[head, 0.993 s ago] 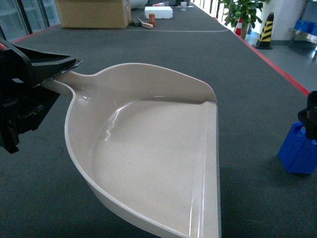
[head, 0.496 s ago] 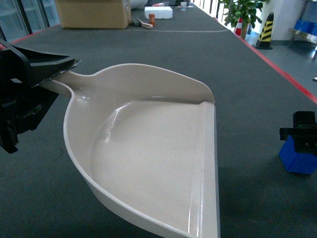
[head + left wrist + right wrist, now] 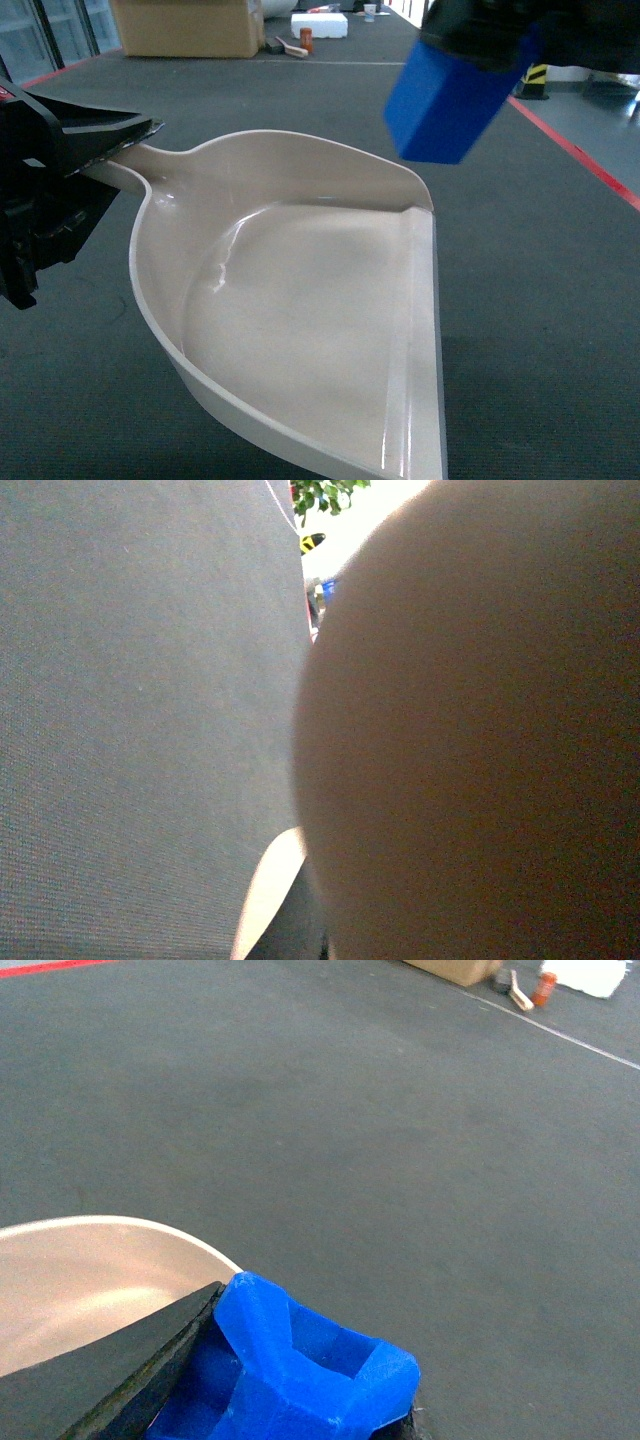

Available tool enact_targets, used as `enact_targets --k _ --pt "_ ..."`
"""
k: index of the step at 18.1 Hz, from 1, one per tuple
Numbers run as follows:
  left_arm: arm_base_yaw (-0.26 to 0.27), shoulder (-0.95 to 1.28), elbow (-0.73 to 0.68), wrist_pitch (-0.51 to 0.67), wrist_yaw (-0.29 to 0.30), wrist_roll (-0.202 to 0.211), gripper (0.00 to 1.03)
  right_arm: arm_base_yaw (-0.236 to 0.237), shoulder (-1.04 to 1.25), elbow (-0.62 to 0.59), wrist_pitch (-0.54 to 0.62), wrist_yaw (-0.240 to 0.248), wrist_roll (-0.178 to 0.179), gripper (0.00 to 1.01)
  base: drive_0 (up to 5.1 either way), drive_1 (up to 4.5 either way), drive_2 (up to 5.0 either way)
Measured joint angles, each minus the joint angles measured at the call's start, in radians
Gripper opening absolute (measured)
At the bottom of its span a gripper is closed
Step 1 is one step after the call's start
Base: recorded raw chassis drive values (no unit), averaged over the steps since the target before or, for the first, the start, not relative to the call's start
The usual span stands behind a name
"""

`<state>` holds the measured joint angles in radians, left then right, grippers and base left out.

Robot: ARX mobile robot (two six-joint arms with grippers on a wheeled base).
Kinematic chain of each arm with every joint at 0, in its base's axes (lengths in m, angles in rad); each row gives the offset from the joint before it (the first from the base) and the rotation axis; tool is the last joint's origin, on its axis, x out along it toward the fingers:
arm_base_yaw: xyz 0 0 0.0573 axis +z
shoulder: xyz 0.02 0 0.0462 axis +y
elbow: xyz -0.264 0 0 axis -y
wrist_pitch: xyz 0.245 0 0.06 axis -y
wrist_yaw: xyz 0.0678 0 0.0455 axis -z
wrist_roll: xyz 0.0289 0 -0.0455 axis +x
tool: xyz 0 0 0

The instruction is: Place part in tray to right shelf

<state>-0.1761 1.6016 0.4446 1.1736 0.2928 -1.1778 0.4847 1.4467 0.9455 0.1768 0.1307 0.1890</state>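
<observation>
The beige tray [image 3: 300,320] is held off the floor, its handle clamped in my left gripper [image 3: 128,142] at the left of the head view. The blue part [image 3: 455,95] hangs tilted above the tray's far right corner, with my right gripper [image 3: 480,35] shut on its upper end. In the right wrist view the part [image 3: 300,1370] sits beside a black finger [image 3: 110,1380], with the tray's rim [image 3: 100,1235] just behind. The tray's underside [image 3: 470,730] fills about the right half of the left wrist view. The right shelf is mostly hidden behind my right gripper; a strip of its steel rail [image 3: 615,82] shows.
Dark carpet floor lies all around. A red floor line [image 3: 585,158] runs along the right. Far back stand a cardboard box [image 3: 190,25] and a white foam box [image 3: 320,24]. A yellow-black cone [image 3: 538,82] stands at the far right.
My right gripper has lifted the blue part off the floor at the right and carried it up and left, to above the tray's far corner. The tray and left gripper held still.
</observation>
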Motion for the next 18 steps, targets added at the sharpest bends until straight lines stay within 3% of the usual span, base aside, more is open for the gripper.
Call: enact_targets --k 2,4,5,7,10,11,14,16,18 --pt "0.0 0.0 0.0 0.0 0.0 0.0 0.16 0.075 0.072 0.061 -0.003 0.025 0.024 0.46 0.0 0.0 0.0" --pt "-0.022 -0.029 0.002 -0.128 -0.134 -0.072 0.16 0.113 0.123 0.094 -0.02 0.049 0.04 0.46 0.0 0.0 0.0" --pt "-0.024 -0.029 -0.002 -0.126 -0.174 -0.129 0.16 0.126 0.139 0.112 -0.035 0.057 0.049 0.46 0.0 0.0 0.0" --pt "-0.027 -0.028 -0.002 -0.103 -0.193 -0.193 0.16 0.146 0.164 0.146 -0.064 0.067 0.072 0.46 0.0 0.0 0.0" --pt "-0.043 -0.016 -0.004 -0.066 -0.191 -0.242 0.16 0.17 0.196 0.167 -0.054 0.068 0.101 0.46 0.0 0.0 0.0" --pt "-0.044 -0.014 -0.006 -0.055 -0.192 -0.252 0.16 0.177 0.21 0.169 -0.034 0.057 0.103 0.5 0.0 0.0 0.0" --pt "-0.045 -0.011 -0.011 -0.034 -0.186 -0.273 0.16 0.174 0.19 0.139 0.061 0.053 0.105 0.8 0.0 0.0 0.0" --pt "-0.05 -0.011 -0.014 -0.026 -0.193 -0.277 0.16 0.167 0.09 0.078 0.102 0.076 0.095 0.99 0.0 0.0 0.0" --pt "-0.064 -0.011 -0.014 -0.026 -0.192 -0.278 0.15 0.146 -0.071 -0.021 0.183 0.125 0.034 0.98 0.0 0.0 0.0"
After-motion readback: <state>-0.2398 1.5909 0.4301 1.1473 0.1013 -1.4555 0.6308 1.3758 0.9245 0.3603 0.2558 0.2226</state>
